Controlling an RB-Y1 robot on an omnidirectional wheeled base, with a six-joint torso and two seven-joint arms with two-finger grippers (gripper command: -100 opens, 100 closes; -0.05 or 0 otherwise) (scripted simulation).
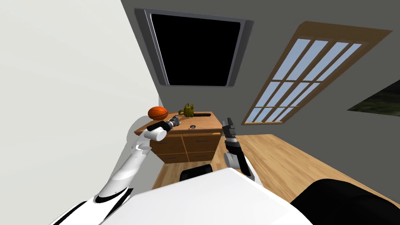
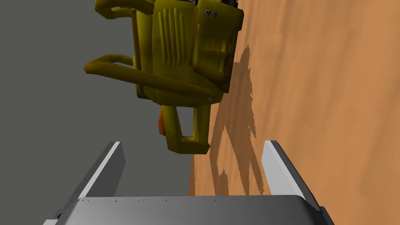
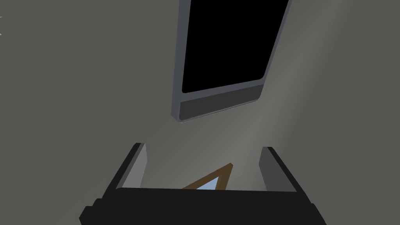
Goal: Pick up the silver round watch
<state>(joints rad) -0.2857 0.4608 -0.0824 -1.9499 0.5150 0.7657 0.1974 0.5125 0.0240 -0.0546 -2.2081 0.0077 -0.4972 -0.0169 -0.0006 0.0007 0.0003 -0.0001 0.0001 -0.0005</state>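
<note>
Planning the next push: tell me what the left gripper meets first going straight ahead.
Probably the yellow chainsaw on the wooden dresser, right ahead of the left gripper, whose fingers stand open; depth is unclear.

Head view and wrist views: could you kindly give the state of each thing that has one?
Left claw: open, empty, facing the yellow chainsaw.
Right claw: open, empty.
Watch: lying on the dresser, ungrasped.
Drawers: shut.
Basketball: resting on the dresser.

Small and cut off
The watch is too tiny for detail; the yellow chainsaw runs past the edge.
</note>
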